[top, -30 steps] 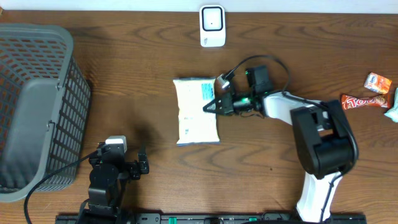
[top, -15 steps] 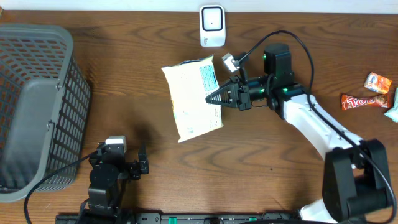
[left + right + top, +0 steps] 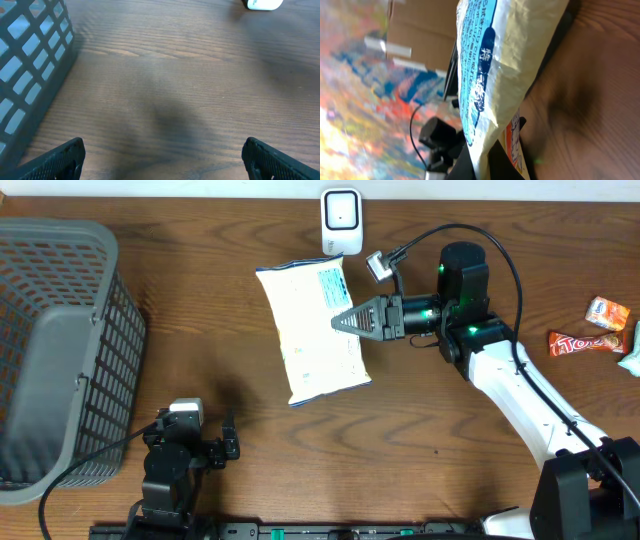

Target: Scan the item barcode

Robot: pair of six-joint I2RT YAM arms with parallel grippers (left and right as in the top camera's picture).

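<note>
The item, a cream bag (image 3: 315,330) with a blue printed label, hangs tilted above the table, just below the white scanner (image 3: 341,222) at the far edge. My right gripper (image 3: 342,322) is shut on the bag's right edge. Seen from the right wrist, the bag (image 3: 505,60) rises from between the dark fingers (image 3: 472,162), blue print facing left. No barcode shows clearly. My left gripper (image 3: 229,443) rests at the front left, far from the bag. Its jaws stand wide open over bare wood (image 3: 165,160), with the scanner (image 3: 264,4) at the far right.
A grey mesh basket (image 3: 60,350) fills the left side and shows as a wall (image 3: 30,65) beside my left gripper. A red candy bar (image 3: 585,342) and an orange packet (image 3: 608,312) lie at the right edge. A cable loops over my right arm.
My right gripper has lifted the bag off the table and carried it back toward the scanner, tilting it. The left arm has not moved.
</note>
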